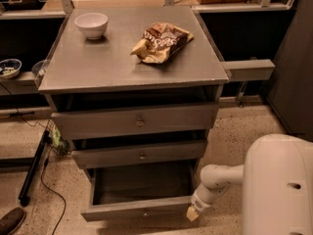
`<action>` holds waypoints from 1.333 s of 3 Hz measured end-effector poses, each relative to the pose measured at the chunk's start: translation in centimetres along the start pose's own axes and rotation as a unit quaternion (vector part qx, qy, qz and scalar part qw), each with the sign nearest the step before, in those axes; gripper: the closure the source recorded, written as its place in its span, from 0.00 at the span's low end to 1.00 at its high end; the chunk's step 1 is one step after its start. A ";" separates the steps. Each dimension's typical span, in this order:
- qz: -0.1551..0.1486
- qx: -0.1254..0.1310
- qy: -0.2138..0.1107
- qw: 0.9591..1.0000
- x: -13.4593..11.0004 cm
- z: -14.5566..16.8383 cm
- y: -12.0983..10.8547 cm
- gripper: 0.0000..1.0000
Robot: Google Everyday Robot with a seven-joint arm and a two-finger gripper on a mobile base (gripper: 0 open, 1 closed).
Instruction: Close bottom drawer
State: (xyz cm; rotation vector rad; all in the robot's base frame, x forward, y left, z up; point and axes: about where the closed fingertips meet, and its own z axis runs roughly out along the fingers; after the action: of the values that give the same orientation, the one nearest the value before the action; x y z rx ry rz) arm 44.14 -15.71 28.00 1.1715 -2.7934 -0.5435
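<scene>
The bottom drawer [139, 209] of the grey cabinet [132, 58] is pulled out, and its dark empty inside shows. Its narrow front panel has a small round knob [145, 212] at the centre. The middle drawer [139, 154] and the top drawer [134, 121] above it stand slightly out. My gripper [192, 213] hangs on the white arm at the right end of the bottom drawer's front panel, close to or touching its corner.
A white bowl [91, 24] and a crumpled snack bag [160, 42] lie on the cabinet top. A black stand leg and cable [34, 170] lie on the speckled floor at the left. A shoe [12, 220] is at the bottom left. My white body [279, 185] fills the lower right.
</scene>
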 end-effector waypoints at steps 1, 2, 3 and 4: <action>0.000 -0.001 0.001 1.000 0.1 0.2 0.0 1.00; 0.007 -0.006 -0.002 1.000 0.7 1.9 -0.1 1.00; 0.016 -0.014 -0.007 1.000 0.3 3.8 -0.6 1.00; 0.035 -0.027 -0.024 0.999 -2.5 6.6 -1.7 1.00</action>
State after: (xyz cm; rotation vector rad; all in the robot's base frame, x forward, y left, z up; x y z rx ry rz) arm 45.81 -13.09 21.40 1.0599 -2.8275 -0.6438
